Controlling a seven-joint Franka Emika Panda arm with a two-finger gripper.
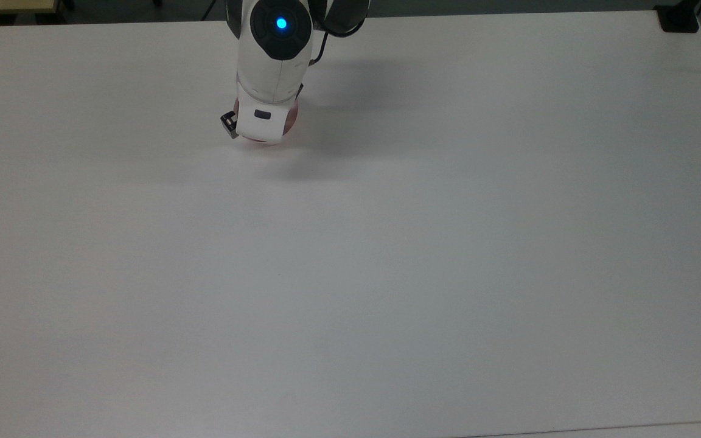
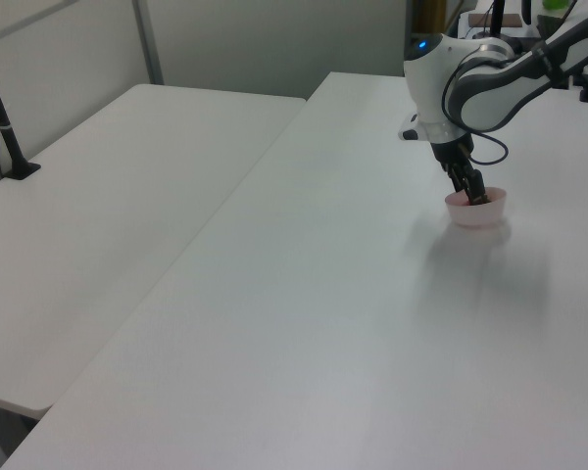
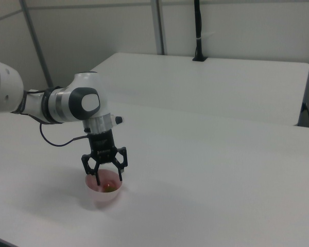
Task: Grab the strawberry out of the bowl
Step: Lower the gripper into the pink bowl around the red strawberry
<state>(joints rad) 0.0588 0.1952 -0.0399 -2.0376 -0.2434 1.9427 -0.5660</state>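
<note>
The pale pink bowl [image 3: 100, 198] stands on the white table [image 3: 206, 180]. Inside it lies the red strawberry [image 3: 109, 187], a touch of green showing on it. My gripper [image 3: 109, 179] points down at a slant into the bowl, open, with one finger on each side of the strawberry. In the left view the fingertips [image 2: 477, 195] dip inside the bowl [image 2: 478, 216]. In the top view the arm's white wrist [image 1: 263, 115] covers the strawberry and most of the bowl [image 1: 293, 120], leaving a thin pink edge in sight.
A second white table [image 2: 118, 206] adjoins this one, with a black clamped post [image 2: 5, 127] on it. A black object [image 1: 678, 18] sits at the top view's upper right corner. The arm's cable [image 3: 56, 143] hangs beside the wrist.
</note>
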